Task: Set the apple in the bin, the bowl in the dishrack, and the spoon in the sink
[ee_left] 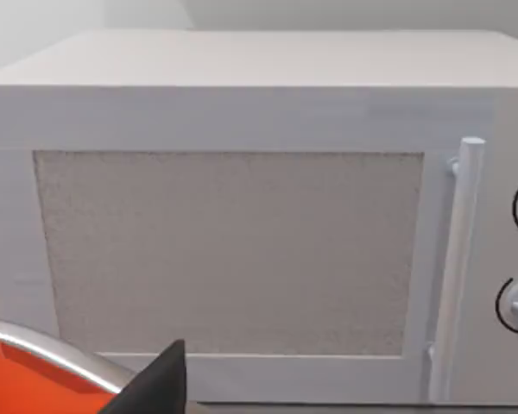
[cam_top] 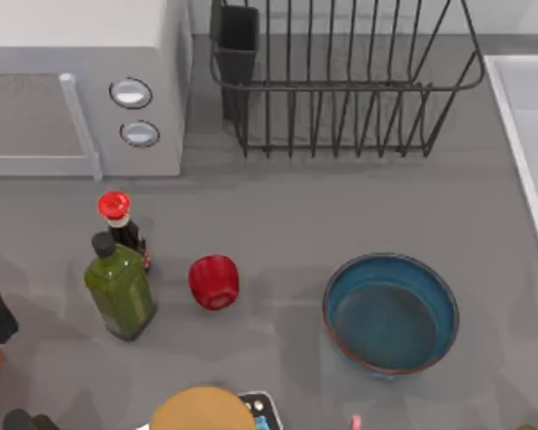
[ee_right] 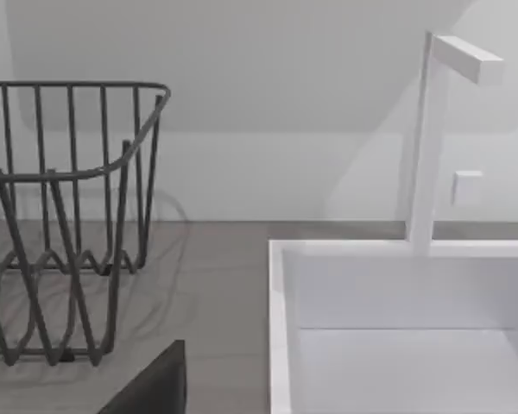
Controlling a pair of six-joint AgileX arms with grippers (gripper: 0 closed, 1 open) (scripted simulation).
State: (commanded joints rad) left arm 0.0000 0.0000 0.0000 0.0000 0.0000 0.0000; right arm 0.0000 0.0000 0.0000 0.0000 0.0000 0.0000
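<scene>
The red apple (cam_top: 213, 282) rests on the grey table just right of two bottles. Further right stands the teal-blue bowl (cam_top: 390, 313), upright and with nothing in it. The black wire dishrack (cam_top: 341, 85) (ee_right: 60, 216) sits at the back with its utensil cup at its left corner. The white sink (cam_top: 524, 116) (ee_right: 397, 328) runs along the right edge. The spoon is out of view. Of my left gripper (ee_left: 155, 388) one dark finger tip shows, facing the microwave. My right gripper (ee_right: 151, 384) shows one finger tip too, between dishrack and sink.
A white microwave (cam_top: 81, 90) (ee_left: 242, 216) fills the back left. A green bottle (cam_top: 118, 287) and a dark red-capped bottle (cam_top: 118, 219) stand left of the apple. An orange, silver-rimmed shape (ee_left: 26, 375) lies at the left edge. A tan disc (cam_top: 202, 410) and a pink bit (cam_top: 354, 421) sit at the front.
</scene>
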